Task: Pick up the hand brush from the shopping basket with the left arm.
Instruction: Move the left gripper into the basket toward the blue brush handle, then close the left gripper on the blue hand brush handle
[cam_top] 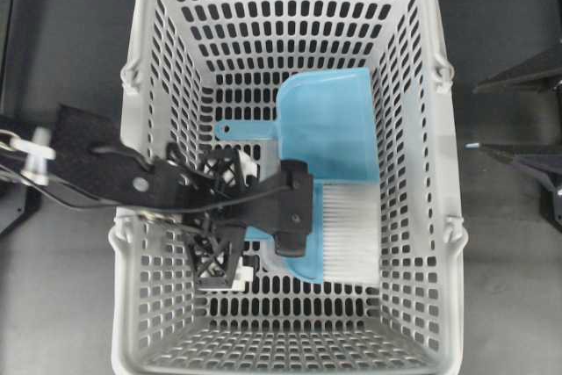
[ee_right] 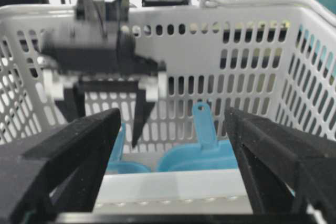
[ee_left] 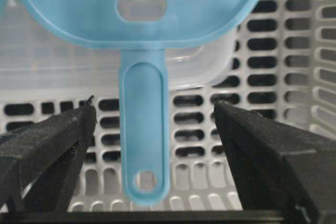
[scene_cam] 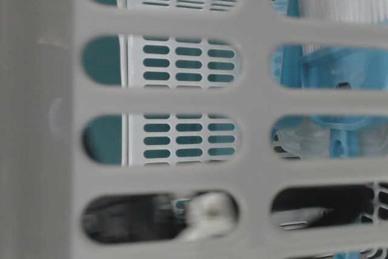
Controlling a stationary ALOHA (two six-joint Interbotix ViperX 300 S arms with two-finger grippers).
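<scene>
The hand brush lies in the shopping basket (cam_top: 149, 85), white bristles (cam_top: 351, 230) to the right and blue body partly under my left arm's wrist block. In the left wrist view its thin handle (ee_left: 143, 129) runs down from the rounded body (ee_left: 157, 30) with its hole. My left gripper (ee_left: 155, 111) is open, one finger on each side of the handle with a gap on both sides. It shows from the side and blurred in the right wrist view (ee_right: 107, 106). My right gripper (ee_right: 173, 129) is open and empty, outside the basket at the right (cam_top: 474, 117).
The matching blue dustpan (cam_top: 329, 125) lies beside the brush toward the basket's far end, its handle (ee_right: 203, 124) pointing left. A clear plastic box (ee_left: 205, 69) lies under the brush body. Basket walls (ee_left: 315, 77) stand close around my left gripper.
</scene>
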